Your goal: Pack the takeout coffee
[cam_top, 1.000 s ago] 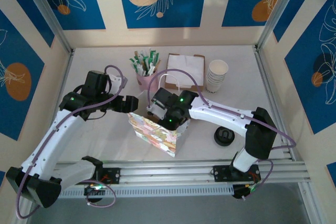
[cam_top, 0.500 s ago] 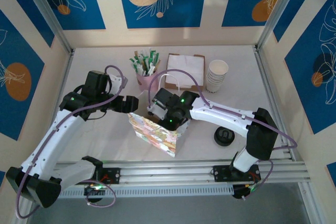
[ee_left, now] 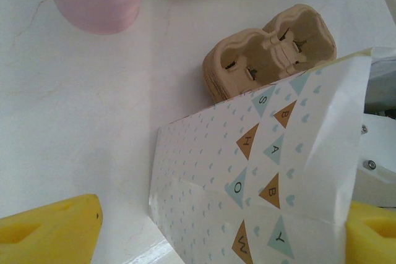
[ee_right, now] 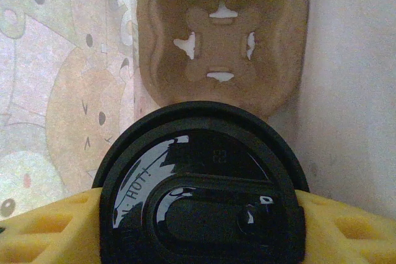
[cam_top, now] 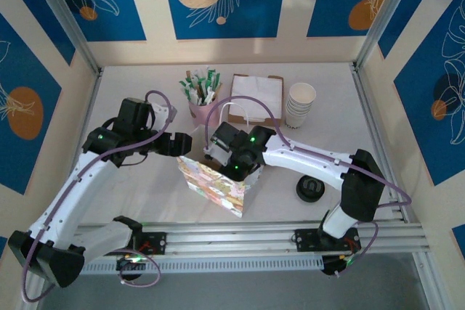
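Note:
The takeout coffee shows in the right wrist view as a round black lid (ee_right: 204, 202) marked HOT. My right gripper (ee_right: 201, 214) is shut on it, with a yellow finger on each side. Straight beyond the lid lies one hole of the brown pulp carrier (ee_right: 223, 41). The carrier (ee_left: 269, 47) stands inside the paper gift bag (ee_left: 260, 177). From above, my right gripper (cam_top: 234, 167) reaches down into the bag's (cam_top: 218, 186) opening, and the cup is hidden under it. My left gripper (cam_top: 185, 144) is open at the bag's left corner, with the bag's pennant-printed wall between its wide-apart fingers (ee_left: 55, 227).
A loose black lid (cam_top: 309, 190) lies on the table to the right of the bag. At the back stand a pink cup of stirrers (cam_top: 201, 103), a brown napkin box (cam_top: 256, 96) and a stack of white paper cups (cam_top: 300, 104). Side walls close in the table.

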